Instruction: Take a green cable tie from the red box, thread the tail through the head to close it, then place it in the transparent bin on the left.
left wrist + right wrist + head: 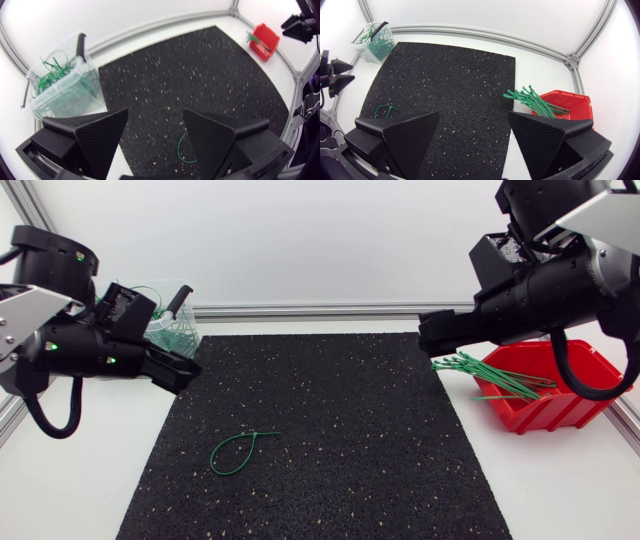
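Note:
A closed green cable tie loop [240,450] lies on the black mat [330,430], left of its middle, touching neither gripper. My left gripper [185,370] hovers open and empty next to the transparent bin [170,330]; in the left wrist view the loop [182,150] shows on the mat under my left gripper [155,137], beside one finger. My right gripper [430,335] hangs open and empty above the mat's right edge, near the red box [550,395]. A bundle of green ties [490,375] sticks out of that box toward the mat.
The transparent bin [65,87] holds several green ties and has a black handle on its rim. The red box [570,102] stands off the mat on the white table at the right. An aluminium rail [310,310] borders the table's far side.

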Robot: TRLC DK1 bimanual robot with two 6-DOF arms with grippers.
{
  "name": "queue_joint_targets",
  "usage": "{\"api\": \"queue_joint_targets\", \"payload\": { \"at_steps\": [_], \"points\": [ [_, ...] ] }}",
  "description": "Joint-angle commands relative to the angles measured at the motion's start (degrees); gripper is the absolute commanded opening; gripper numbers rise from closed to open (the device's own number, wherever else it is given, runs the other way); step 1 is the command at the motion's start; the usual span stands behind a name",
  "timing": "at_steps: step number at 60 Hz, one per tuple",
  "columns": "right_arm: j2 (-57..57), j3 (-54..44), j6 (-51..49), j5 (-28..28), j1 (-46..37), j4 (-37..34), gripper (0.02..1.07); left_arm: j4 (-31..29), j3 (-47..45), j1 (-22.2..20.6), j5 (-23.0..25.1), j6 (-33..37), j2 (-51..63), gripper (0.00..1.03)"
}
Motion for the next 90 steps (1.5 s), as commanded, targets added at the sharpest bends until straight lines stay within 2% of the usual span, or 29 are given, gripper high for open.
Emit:
{"api": "queue_joint_targets", "payload": {
  "at_steps": [1,15,30,42,50,56,69,79,86,89,90],
  "points": [
    [-1.3,-1.2,-0.8,0.4,0.7,-0.8,1.02,-3.1,-0.8,-1.5,-1.0,2.1,4.3,0.98],
    [-3.5,-1.7,-0.9,0.2,0.2,-3.1,1.02,-11.3,1.6,-3.8,-1.0,3.4,16.0,0.98],
    [-6.1,-3.7,-0.9,0.2,-0.3,-3.8,1.02,-12.4,1.6,-6.8,-2.5,3.5,24.4,0.98],
    [-8.0,-5.7,-0.9,0.2,-0.3,-3.8,1.02,-12.5,2.8,-7.0,-4.9,3.2,28.6,0.97],
    [-9.3,-6.4,-0.9,0.2,-0.3,-4.1,1.02,-12.6,3.8,-7.0,-6.2,2.7,30.8,0.92],
    [-10.1,-6.6,-0.9,0.2,-0.3,-4.2,1.02,-12.6,3.9,-7.1,-6.5,2.3,31.4,0.86],
    [-11.3,-7.2,-0.9,0.2,-0.3,-4.2,1.02,-11.2,2.8,-8.2,-7.5,1.1,31.4,0.64],
    [-13.0,-7.7,-0.9,0.3,-0.3,-4.5,1.02,-9.7,1.3,-9.4,-7.6,0.6,31.1,0.55],
    [-14.5,-7.4,-0.9,0.3,-0.6,-5.3,1.02,-8.3,0.5,-10.1,-7.8,0.5,30.5,0.33],
    [-15.0,-7.5,-0.8,0.2,-0.6,-5.5,1.02,-8.2,0.7,-10.1,-7.8,0.5,30.5,0.18],
    [-15.1,-7.5,-0.8,0.2,-0.5,-5.6,1.02,-8.2,0.8,-10.1,-7.8,0.5,30.6,0.16]
  ]
}}
